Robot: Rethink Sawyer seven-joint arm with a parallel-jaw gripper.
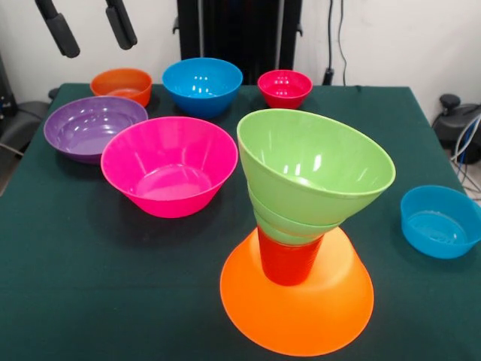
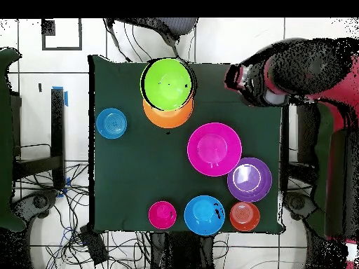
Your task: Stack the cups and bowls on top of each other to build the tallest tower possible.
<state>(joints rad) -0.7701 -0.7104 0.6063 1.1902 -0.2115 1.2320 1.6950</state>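
Note:
The tower stands at the near middle of the table. Its base is a large orange bowl (image 1: 297, 304), rim down. An orange-red cup (image 1: 289, 262) stands on it, with a small green bowl (image 1: 289, 222) and a large green bowl (image 1: 316, 165) on top, rims up and leaning right. From overhead the green bowl (image 2: 167, 84) covers most of the orange base (image 2: 168, 118). My gripper (image 1: 89, 26) hangs high above the near left of the table. It is open and empty, well away from the tower.
Loose bowls stand rim up: pink (image 1: 169, 165), purple (image 1: 94, 128), blue (image 1: 201, 84) and small red (image 1: 285, 88) at the far side, and a small blue one (image 1: 438, 220) at the right edge. The arm (image 2: 280, 77) reaches over the table's corner in the overhead view.

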